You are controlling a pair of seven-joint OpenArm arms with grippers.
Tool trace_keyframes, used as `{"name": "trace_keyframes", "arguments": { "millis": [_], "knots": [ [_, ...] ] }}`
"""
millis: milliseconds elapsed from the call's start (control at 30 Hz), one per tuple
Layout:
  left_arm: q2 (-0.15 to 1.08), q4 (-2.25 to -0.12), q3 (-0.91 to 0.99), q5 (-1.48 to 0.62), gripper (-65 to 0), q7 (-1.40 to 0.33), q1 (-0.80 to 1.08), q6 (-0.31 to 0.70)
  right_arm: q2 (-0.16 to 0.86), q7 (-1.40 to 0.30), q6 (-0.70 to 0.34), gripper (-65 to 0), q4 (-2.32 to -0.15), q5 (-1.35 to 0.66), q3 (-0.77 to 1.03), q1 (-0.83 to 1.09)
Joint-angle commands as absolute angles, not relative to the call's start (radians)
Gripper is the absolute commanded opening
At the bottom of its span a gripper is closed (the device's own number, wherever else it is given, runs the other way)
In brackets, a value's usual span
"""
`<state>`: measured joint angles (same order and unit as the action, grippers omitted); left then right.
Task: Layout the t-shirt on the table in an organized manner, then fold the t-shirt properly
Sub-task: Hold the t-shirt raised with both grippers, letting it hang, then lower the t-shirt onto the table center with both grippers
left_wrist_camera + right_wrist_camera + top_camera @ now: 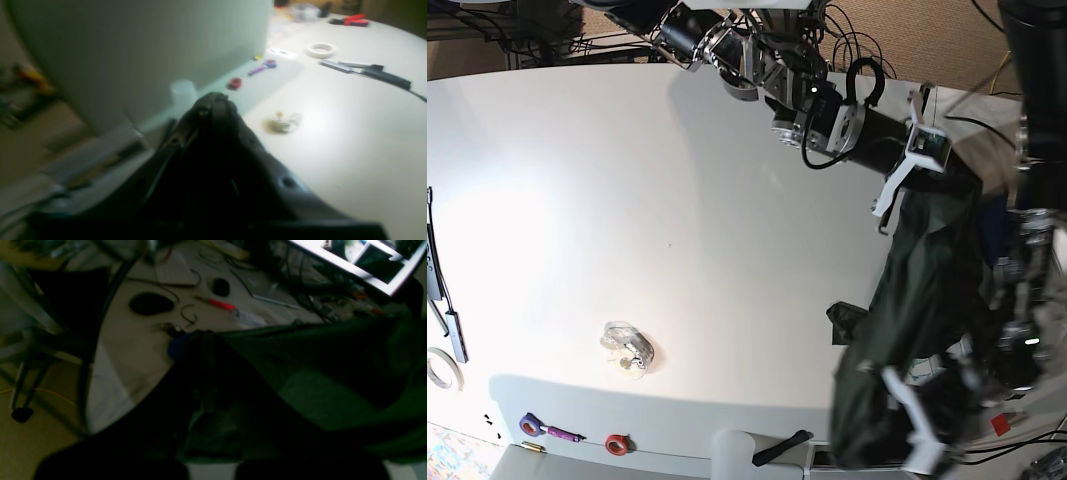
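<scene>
left wrist view: the left gripper (213, 100) is a dark blurred shape with its jaws closed together; cloth is pinched there. beyond it lie the white table (350, 133), a tape roll (321, 50) and red pliers (353, 20).

right wrist view: the right gripper (200, 340) is closed on the dark green t-shirt (317, 373), which spreads off to the right above a cluttered desk.

base view: the t-shirt (917, 340) hangs stretched between both arms beside the table's (627, 200) right edge, not laid flat.
</scene>
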<state>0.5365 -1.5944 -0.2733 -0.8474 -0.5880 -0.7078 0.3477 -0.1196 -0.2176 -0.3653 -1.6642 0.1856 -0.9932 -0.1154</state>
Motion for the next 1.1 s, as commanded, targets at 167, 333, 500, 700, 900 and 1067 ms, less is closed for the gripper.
{"name": "trace_keyframes", "arguments": {
  "millis": [167, 333, 500, 700, 900, 1067],
  "knots": [
    [0.411, -1.412, -0.372, -0.864, -65.0, -0.519, -0.751, 0.431, -0.108, -0.202, -0.377, -65.0, -1.682, 0.176, -0.967, -0.110],
    [0.310, -1.295, -0.382, -0.864, -65.0, -0.514, -0.751, 0.463, -0.073, -0.256, -0.377, -65.0, -1.682, 0.197, -0.900, -0.062],
    [0.236, -1.264, -0.382, -0.863, -65.0, -0.515, -0.751, 0.474, -0.044, -0.257, -0.377, -65.0, -1.682, 0.198, -0.775, 0.004],
    [0.153, -1.259, -0.384, -0.818, -65.0, -0.515, -0.748, 0.511, -0.010, -0.259, -0.377, -65.0, -1.682, 0.106, -0.675, 0.081],
    [0.094, -1.224, -0.384, -0.815, -65.0, -0.515, -0.736, 0.512, 0.010, -0.262, -0.378, -65.0, -1.682, 0.067, -0.660, 0.168],
    [0.032, -1.101, -0.384, -0.815, -65.0, -0.498, -0.726, 0.549, 0.014, -0.262, -0.378, -65.0, -1.682, 0.068, -0.660, 0.215]
  ]
}}
